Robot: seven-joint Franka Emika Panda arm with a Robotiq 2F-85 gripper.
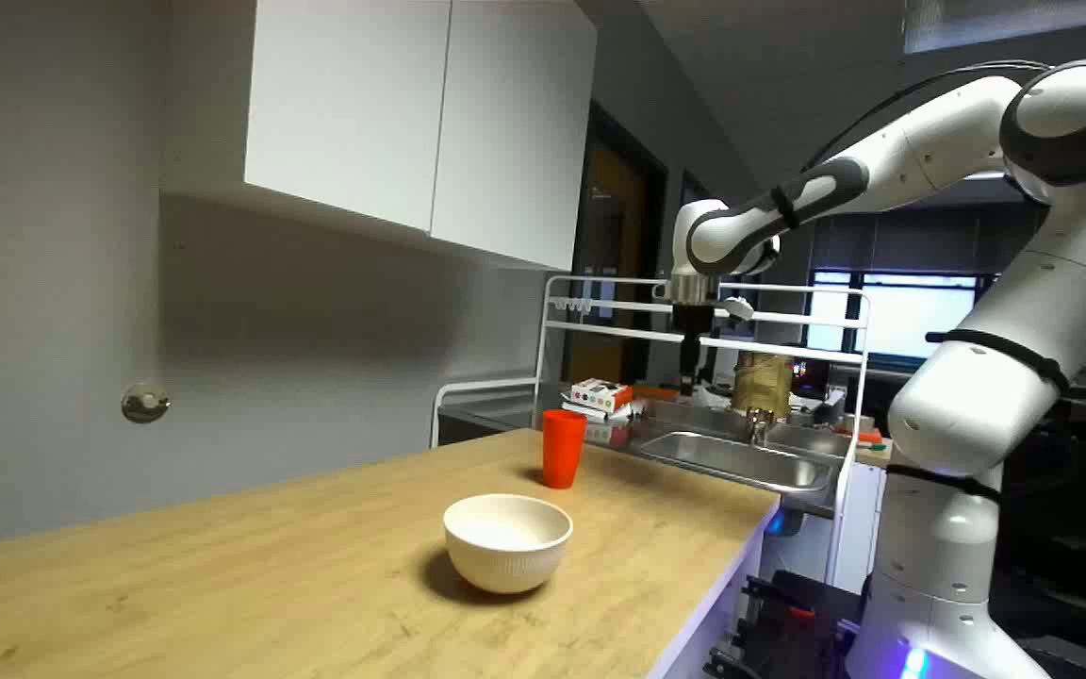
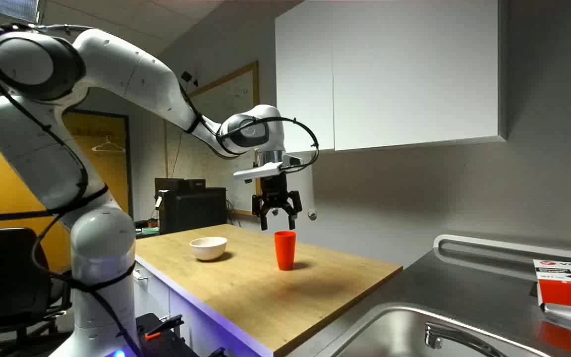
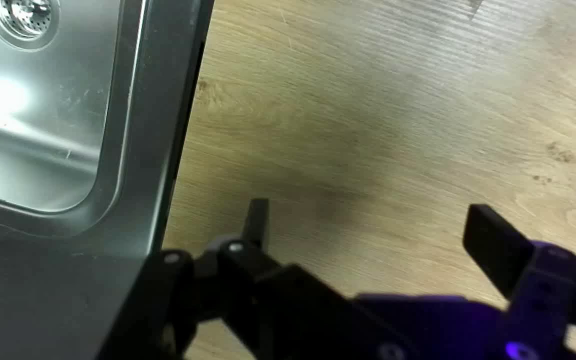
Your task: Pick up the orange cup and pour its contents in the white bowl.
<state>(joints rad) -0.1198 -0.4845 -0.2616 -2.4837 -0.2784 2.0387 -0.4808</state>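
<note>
The orange cup (image 1: 563,449) stands upright on the wooden table, and it also shows upright in an exterior view (image 2: 285,251). The white bowl (image 1: 508,554) stands on the same table apart from the cup, and it also shows in an exterior view (image 2: 208,249). The inside of the cup is hidden. My gripper (image 2: 278,225) is open and empty, raised above the height of the cup's rim. In an exterior view my gripper (image 1: 687,387) is off to the cup's right. In the wrist view its spread fingers (image 3: 368,222) have only wood between them; cup and bowl are out of view.
The wooden table (image 3: 368,125) borders a steel sink (image 3: 78,210) with a faucet (image 2: 456,337). A white rack (image 1: 618,330) stands by the sink. A red and white box (image 2: 570,285) lies on the steel counter. White wall cabinets (image 1: 430,123) hang above the table.
</note>
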